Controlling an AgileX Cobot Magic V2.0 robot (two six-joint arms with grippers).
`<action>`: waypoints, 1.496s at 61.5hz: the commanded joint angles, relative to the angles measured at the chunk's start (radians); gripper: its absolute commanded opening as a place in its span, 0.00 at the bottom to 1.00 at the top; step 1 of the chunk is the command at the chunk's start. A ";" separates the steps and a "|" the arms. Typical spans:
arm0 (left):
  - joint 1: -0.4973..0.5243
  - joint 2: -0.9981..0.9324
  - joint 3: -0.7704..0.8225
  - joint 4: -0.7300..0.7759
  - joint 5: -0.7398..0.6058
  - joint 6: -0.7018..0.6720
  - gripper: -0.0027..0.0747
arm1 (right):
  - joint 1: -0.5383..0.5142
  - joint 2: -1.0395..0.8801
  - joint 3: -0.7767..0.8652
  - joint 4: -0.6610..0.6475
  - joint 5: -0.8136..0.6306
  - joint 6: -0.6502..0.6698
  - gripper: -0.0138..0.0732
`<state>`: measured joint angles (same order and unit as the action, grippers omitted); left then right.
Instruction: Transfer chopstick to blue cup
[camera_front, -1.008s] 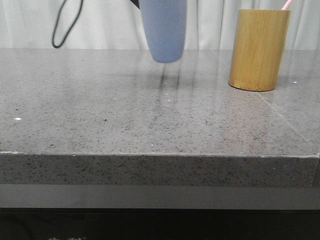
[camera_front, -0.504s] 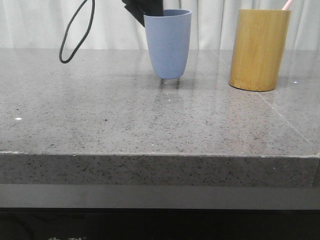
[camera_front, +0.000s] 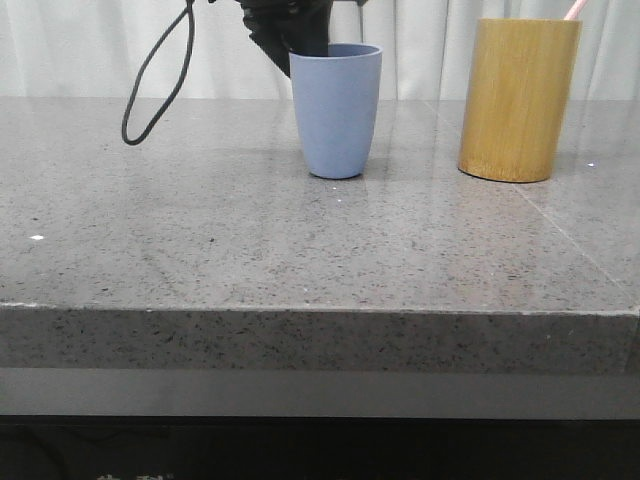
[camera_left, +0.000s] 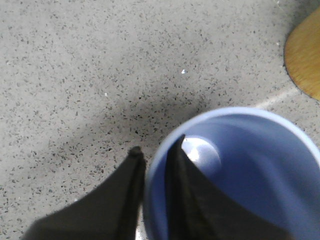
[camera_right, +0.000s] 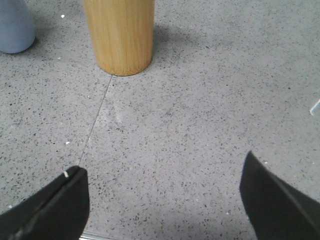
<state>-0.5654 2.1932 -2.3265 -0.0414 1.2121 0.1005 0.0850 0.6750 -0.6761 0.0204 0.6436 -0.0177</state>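
The blue cup (camera_front: 336, 110) stands upright on the grey speckled surface (camera_front: 300, 240). My left pincer (camera_left: 155, 155) is clamped on its rim, one finger inside the wall and one outside. The chopstick (camera_front: 573, 9) stands in the bamboo cylinder (camera_front: 518, 98), its pink tip showing above the rim, well apart from the blue cup. My right pincer (camera_right: 162, 192) hangs above the surface near the cylinder, fingers spread wide and holding nothing.

Light was bright and even; the granite countertop (camera_front: 300, 230) showed soft glare. The blue cup (camera_left: 235, 175) cast a blurred shadow.
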 joint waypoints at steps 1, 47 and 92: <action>-0.006 -0.062 -0.032 -0.013 -0.051 -0.007 0.43 | 0.001 0.001 -0.040 0.004 -0.059 -0.007 0.87; -0.004 -0.344 0.074 -0.022 -0.067 -0.007 0.51 | -0.305 0.264 -0.358 0.143 0.026 0.006 0.87; -0.004 -0.747 0.422 -0.022 -0.039 -0.009 0.51 | -0.302 0.818 -0.806 0.783 0.110 -0.467 0.87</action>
<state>-0.5654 1.5555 -1.9559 -0.0509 1.2581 0.1005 -0.2271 1.4803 -1.4067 0.7432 0.7760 -0.4586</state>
